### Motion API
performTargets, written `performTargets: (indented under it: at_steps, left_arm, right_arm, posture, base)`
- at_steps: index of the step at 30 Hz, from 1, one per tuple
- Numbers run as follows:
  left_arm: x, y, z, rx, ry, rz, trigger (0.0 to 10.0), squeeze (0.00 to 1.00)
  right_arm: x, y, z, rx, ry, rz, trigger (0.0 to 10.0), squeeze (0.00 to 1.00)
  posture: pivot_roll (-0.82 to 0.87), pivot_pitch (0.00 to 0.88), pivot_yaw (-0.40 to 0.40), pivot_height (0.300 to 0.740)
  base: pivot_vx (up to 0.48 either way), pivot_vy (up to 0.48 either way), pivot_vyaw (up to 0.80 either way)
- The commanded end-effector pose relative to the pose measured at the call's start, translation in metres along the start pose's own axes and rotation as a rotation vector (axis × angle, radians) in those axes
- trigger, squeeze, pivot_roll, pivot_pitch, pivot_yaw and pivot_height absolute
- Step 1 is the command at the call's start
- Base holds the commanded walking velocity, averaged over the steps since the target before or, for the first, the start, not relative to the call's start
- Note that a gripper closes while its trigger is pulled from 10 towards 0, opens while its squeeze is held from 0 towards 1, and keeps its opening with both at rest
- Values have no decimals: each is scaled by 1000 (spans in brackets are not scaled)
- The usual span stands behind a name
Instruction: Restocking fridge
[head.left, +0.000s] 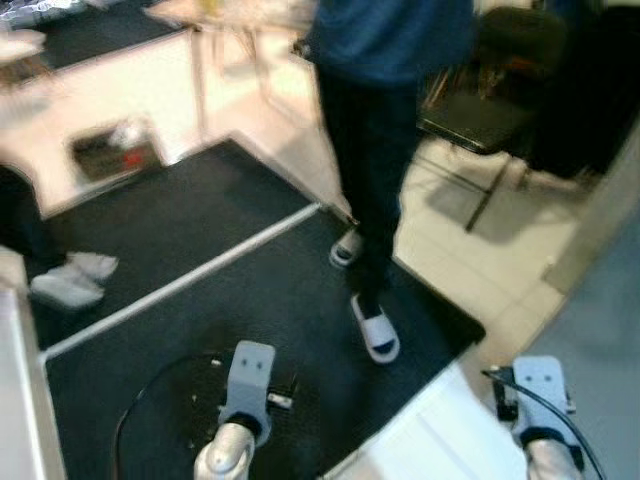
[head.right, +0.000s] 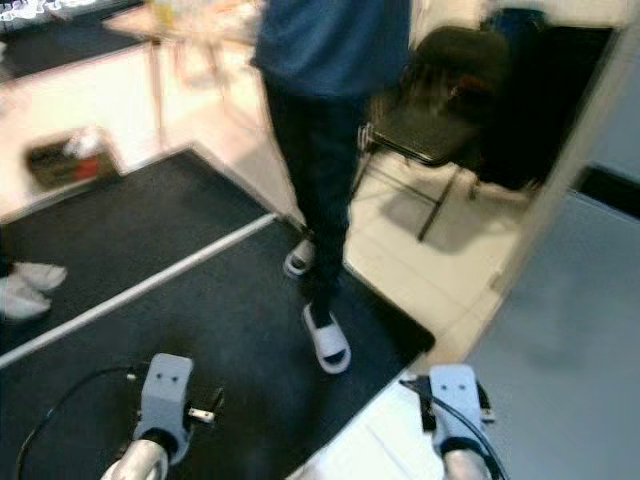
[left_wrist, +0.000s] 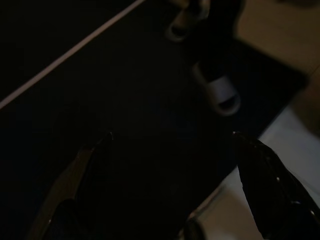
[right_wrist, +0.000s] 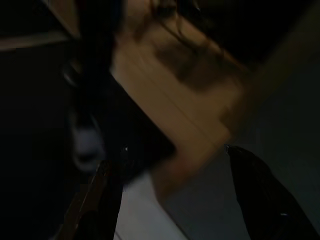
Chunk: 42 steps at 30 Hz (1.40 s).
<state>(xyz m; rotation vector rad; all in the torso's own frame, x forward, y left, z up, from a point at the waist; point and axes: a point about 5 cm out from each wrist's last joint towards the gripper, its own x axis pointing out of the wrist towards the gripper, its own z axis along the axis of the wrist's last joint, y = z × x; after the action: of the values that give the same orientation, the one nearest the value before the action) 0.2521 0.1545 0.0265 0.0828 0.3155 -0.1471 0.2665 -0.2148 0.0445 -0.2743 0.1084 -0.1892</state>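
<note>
Person (head.left: 385, 120) is standing ahead on mat (head.left: 250, 290); chair (head.left: 490, 110) is sitting behind on the right; box (head.left: 112, 152) is lying far left; shoes (head.left: 72, 280) are resting left of mat

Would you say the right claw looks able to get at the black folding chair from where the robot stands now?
Probably not. The right claw hangs low and open near the robot, while the black folding chair stands farther off across the pale floor, beside a person on the dark mat.
</note>
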Motion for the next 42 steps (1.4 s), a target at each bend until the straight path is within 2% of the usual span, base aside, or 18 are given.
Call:
performTargets:
  at_steps: [1,17,28,32,42]
  left_arm:
    - [-4,-1,-8,2,34,-3,10000,0]
    - [-4,-1,-8,2,36,-2,10000,0]
    - [-4,0,-8,-2,41,12,10000,0]
    - [-2,3,-8,-27,56,31,10000,0]
    - [1,2,3,-52,13,29,10000,0]
  right_arm:
    - [-8,-1,-14,-11,59,1,10000,0]
    - [-8,0,-14,-5,59,10,10000,0]
    - [-9,5,-13,21,54,36,10000,0]
    - [-8,8,-10,26,43,47,10000,0]
    - [-7,12,-5,36,23,61,10000,0]
  posture:
    - [-215,211,61,707]
    - [-213,217,60,707]
    - [-212,220,59,707]
    - [-211,221,58,707]
    - [-210,219,60,707]
  base:
    - [0,0,781]
    - [0,0,735]
    - [0,0,0]
    - [0,0,0]
    - [0,0,0]
